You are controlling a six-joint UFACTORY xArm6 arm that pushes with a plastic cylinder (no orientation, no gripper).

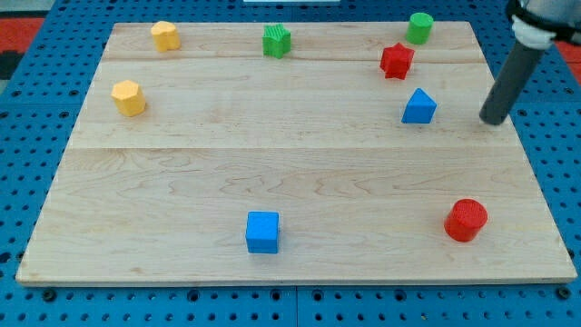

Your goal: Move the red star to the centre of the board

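Note:
The red star (397, 61) lies near the view's top right of the wooden board (290, 173). My tip (493, 119) rests on the board by its right edge, to the right of and below the star, with a gap between them. The blue triangular block (418, 107) lies between my tip and the star, just below the star. The green cylinder (419, 27) stands above and to the right of the star.
A green star (277, 41) and a yellow block (164, 35) lie along the top. Another yellow block (129, 97) is at the left. A blue cube (262, 232) sits at the bottom middle, a red cylinder (466, 220) at the bottom right.

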